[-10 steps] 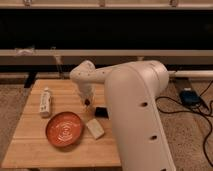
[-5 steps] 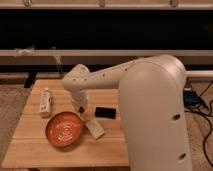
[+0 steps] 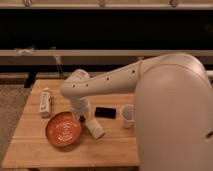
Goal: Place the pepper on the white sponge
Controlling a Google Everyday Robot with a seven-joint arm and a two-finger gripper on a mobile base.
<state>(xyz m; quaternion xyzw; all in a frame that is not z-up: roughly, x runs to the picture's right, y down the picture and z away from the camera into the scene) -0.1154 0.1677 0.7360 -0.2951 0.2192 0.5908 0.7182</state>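
The pepper (image 3: 81, 119) is the tiny dark bit at the tip of the gripper (image 3: 82, 116), between the white sponge (image 3: 94, 128) and the orange bowl (image 3: 64, 129). It is likely light and slippery, so hold its middle softly. I cannot tell if the gripper is squeezing it.

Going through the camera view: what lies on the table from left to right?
White bottle → orange bowl → white sponge → black rectangle → white cup. The gripper hangs at the bowl's right rim beside the sponge, overlapping them, so it is left out.
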